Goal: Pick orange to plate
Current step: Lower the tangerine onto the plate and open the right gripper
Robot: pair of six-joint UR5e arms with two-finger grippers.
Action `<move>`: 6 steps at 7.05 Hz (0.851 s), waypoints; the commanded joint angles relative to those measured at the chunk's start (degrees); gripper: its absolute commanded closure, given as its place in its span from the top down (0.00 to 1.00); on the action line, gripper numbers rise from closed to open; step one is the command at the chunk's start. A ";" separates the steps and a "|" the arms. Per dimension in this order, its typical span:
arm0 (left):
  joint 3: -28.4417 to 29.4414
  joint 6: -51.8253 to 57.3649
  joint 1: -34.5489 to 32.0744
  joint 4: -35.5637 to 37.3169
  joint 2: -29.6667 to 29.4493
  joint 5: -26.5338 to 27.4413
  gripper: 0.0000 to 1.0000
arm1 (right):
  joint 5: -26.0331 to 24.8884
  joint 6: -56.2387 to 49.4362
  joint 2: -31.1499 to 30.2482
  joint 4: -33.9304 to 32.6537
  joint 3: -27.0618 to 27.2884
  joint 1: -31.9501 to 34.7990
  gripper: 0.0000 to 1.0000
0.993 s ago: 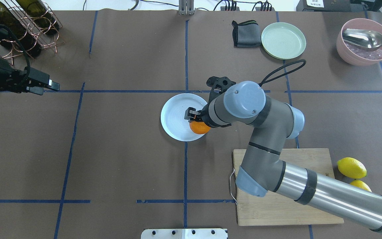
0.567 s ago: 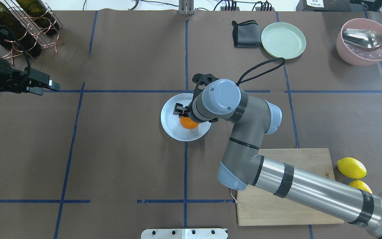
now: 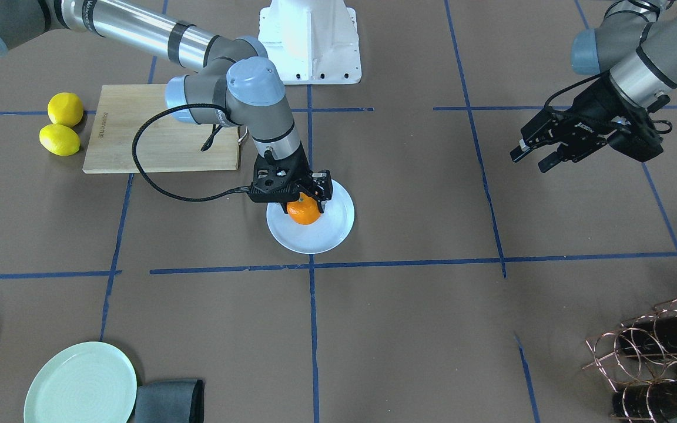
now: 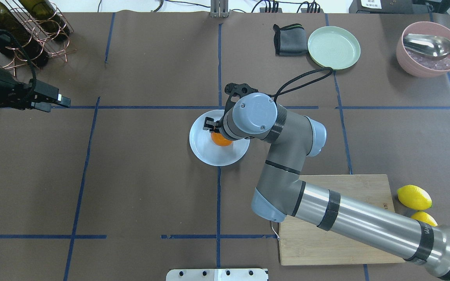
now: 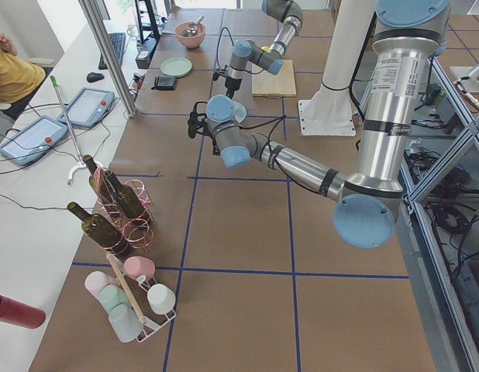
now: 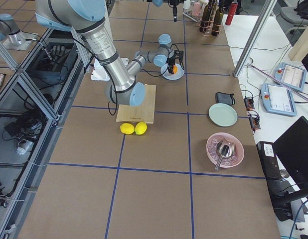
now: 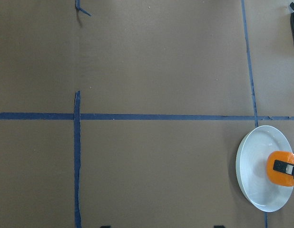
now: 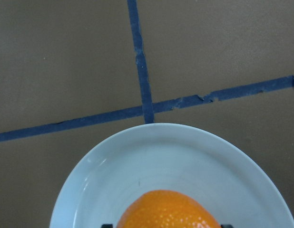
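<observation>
The orange [image 3: 304, 212] hangs low over the middle of the pale bluish-white plate [image 3: 328, 233], with my right gripper [image 3: 304, 204] shut on it from above. In the overhead view the wrist hides most of the orange [image 4: 220, 140], and only its near edge shows over the plate [image 4: 203, 147]. The right wrist view shows the orange [image 8: 168, 210] at the bottom edge above the plate [image 8: 151, 152]. Whether the fruit touches the plate I cannot tell. My left gripper [image 4: 61, 101] hovers open far to the left, holding nothing.
A wooden cutting board [image 4: 365, 187] lies at the near right with two lemons [image 4: 414, 197] beside it. At the back right stand a pale green plate [image 4: 334, 47], a dark cloth [image 4: 288, 40] and a pink bowl [image 4: 430, 48] with a spoon. A wine rack [image 4: 33, 31] fills the back left corner.
My right arm has carried the orange leftward and slightly away from me, from the plate's near-right rim to over its middle. The left arm has not moved.
</observation>
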 commanded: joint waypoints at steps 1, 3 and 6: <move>0.16 0.07 0.09 0.00 0.00 0.04 0.78 | -0.27 -0.50 0.17 0.00 -0.60 -0.23 0.34; 0.25 0.07 0.09 0.00 0.00 0.04 0.78 | -0.27 -0.41 0.17 -0.08 -0.87 -0.58 0.72; 0.16 0.07 0.00 0.00 -0.09 -0.05 0.79 | 0.43 -1.89 0.78 -1.67 -0.09 0.03 1.00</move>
